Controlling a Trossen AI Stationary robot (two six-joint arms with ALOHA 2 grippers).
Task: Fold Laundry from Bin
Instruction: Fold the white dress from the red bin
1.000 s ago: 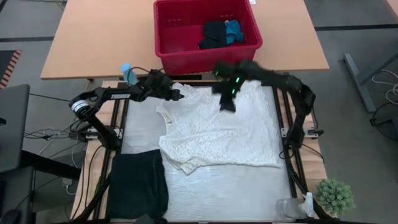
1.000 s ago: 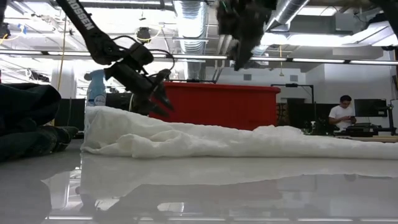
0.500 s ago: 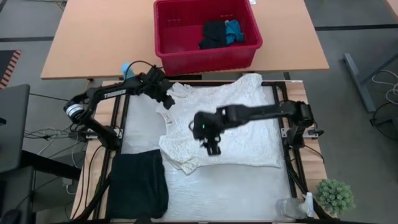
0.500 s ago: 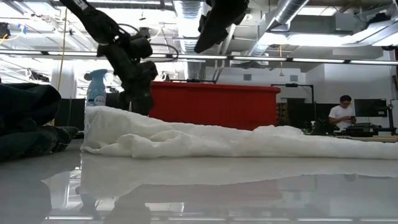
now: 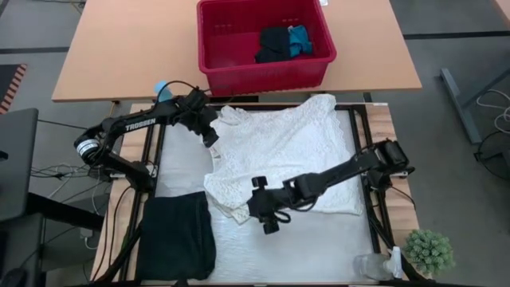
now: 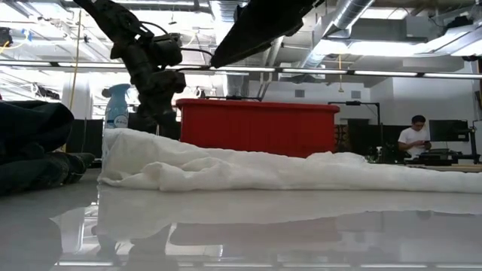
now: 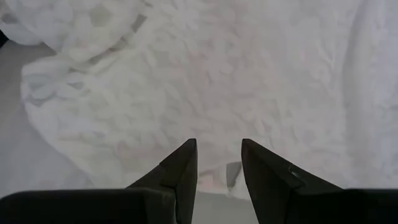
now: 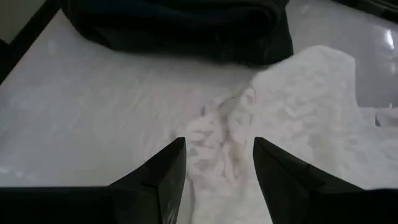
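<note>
A white crinkled garment [image 5: 287,159] lies spread across the table's middle. My left gripper [image 5: 209,137] hangs open above its far-left part [image 7: 249,74], clear of the cloth [image 6: 226,169]. My right gripper [image 5: 268,223] stands open over the garment's near-left corner [image 8: 214,137], fingers on either side of a bunched edge, not touching. A folded black garment [image 5: 177,235] lies at the near left. The red bin [image 5: 263,76] stands beyond the far edge with black laundry [image 5: 273,44] and a small blue piece [image 5: 300,38] inside.
A blue spray bottle [image 5: 162,89] stands by the left arm's far side. A small green plant [image 5: 429,251] and a clear bottle [image 5: 374,267] sit at the near right corner. Bare white table [image 5: 319,247] lies along the near edge. A person [image 6: 414,139] stands far behind.
My right gripper has swept from beside the bin across the white garment toward the table's near edge and left, sinking and turning as it went. My left gripper has stayed at about the same height, rolled, and drifted slightly toward the near edge. The garment has stayed put.
</note>
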